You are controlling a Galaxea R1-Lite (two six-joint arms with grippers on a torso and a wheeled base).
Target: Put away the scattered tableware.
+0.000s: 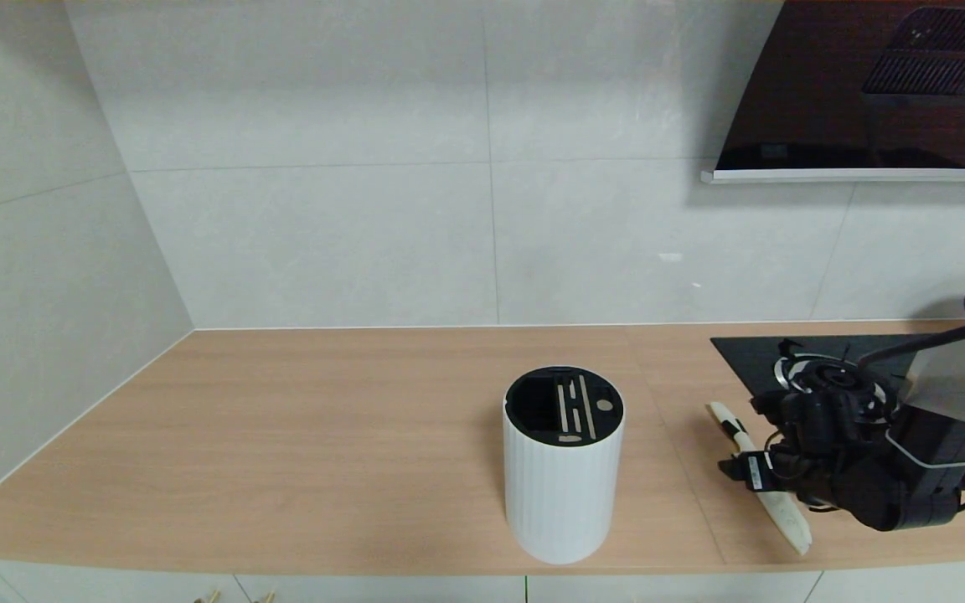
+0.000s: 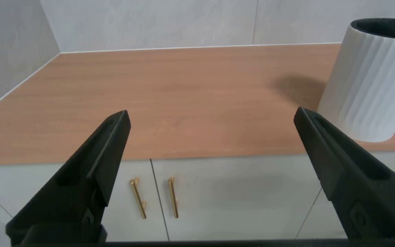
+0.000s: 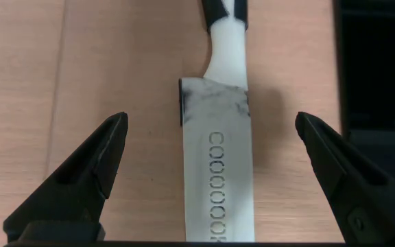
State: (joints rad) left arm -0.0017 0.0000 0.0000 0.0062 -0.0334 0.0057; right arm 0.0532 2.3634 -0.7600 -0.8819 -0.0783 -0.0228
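Right hand (image 3: 211, 123) hovers wide-spread directly above the knife (image 3: 215, 147).

Light wood-grain countertop (image 1: 323, 452) runs into a corner of pale grey large-format wall tiles (image 1: 323, 234). White cabinet doors (image 2: 218, 199) with slim brass handles (image 2: 138, 197) below the counter edge. Black glass cooktop (image 1: 750, 356) at right; dark angled range hood (image 1: 868, 92) above it.

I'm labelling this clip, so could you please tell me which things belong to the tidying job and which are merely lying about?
Job: knife on the counter; white slotted holder; right gripper, open over the knife.
Lying about: cooktop; range hood; cabinet handles.
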